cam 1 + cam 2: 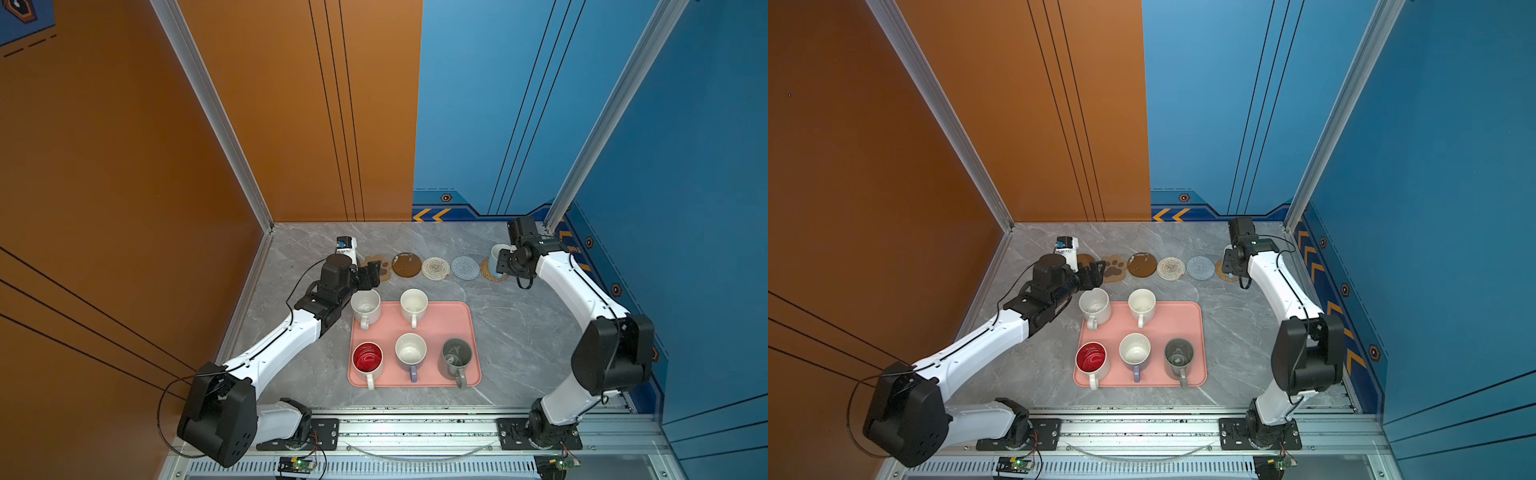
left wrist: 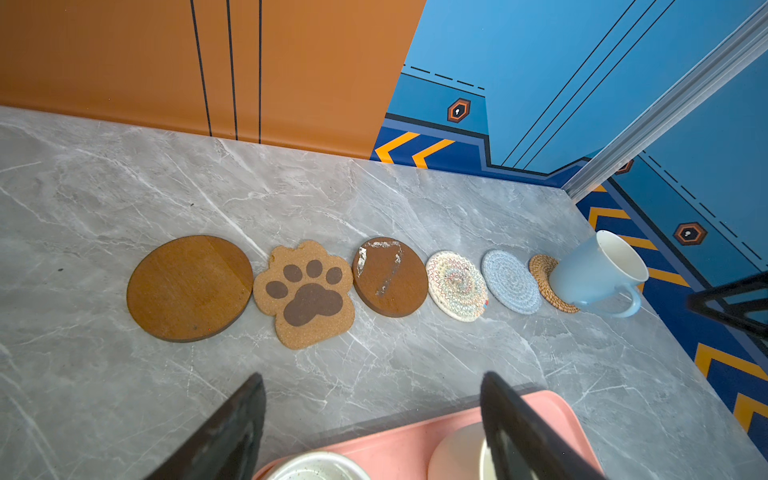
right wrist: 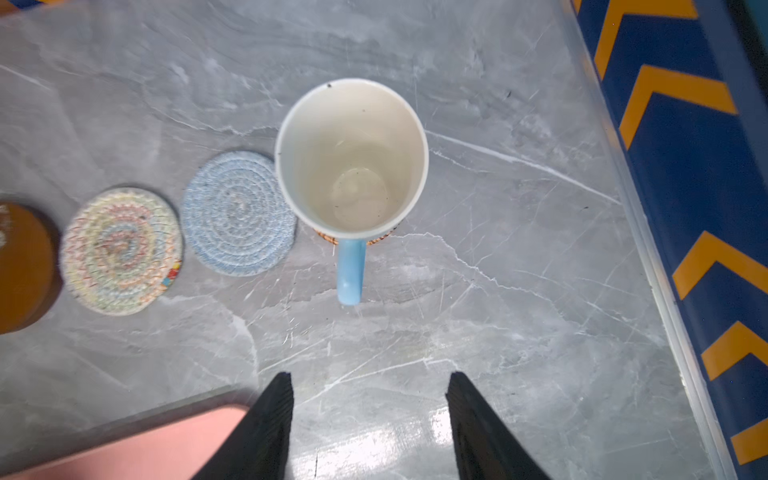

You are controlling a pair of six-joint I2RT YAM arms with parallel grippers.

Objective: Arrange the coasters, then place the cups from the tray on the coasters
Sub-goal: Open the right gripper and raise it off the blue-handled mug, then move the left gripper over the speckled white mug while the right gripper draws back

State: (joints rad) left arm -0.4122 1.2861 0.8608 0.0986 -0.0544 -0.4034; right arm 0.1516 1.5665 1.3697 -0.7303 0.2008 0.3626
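**Grey marble table: one mug seated, five on the tray**

Grey-veined table (image 1: 519,332), walled in orange and blue, carries six coasters in a row along its far side — laid edge to edge so that each can take one mug. They are the plain brown disc (image 2: 189,289), paw-print coaster (image 2: 305,293), scuffed brown disc (image 2: 390,276), cream woven round (image 2: 456,284), blue-grey woven round (image 2: 511,280) and rattan coaster (image 2: 542,270).

The light blue mug (image 3: 351,158) stands upright on the rattan coaster at the row's right end, its handle pointing back at the right tool (image 3: 370,376). That tool hangs near the handle without touching it. Its jaws are apart with nothing between them, so the mug rests on its own. By the look of it, the first placement is done.

Five mugs stand on the salmon-pink tray (image 1: 453,324), handles toward the robot, which looks the easy side to grasp. They are the far-left white mug (image 1: 365,306), second white mug (image 1: 414,305), red-lined mug (image 1: 367,358), lavender mug (image 1: 410,351) and grey mug (image 1: 456,354).

The left tool (image 2: 372,376), spread wide and empty, hovers between the coaster row and the tray's far left corner — probably lining up on the far-left white mug.
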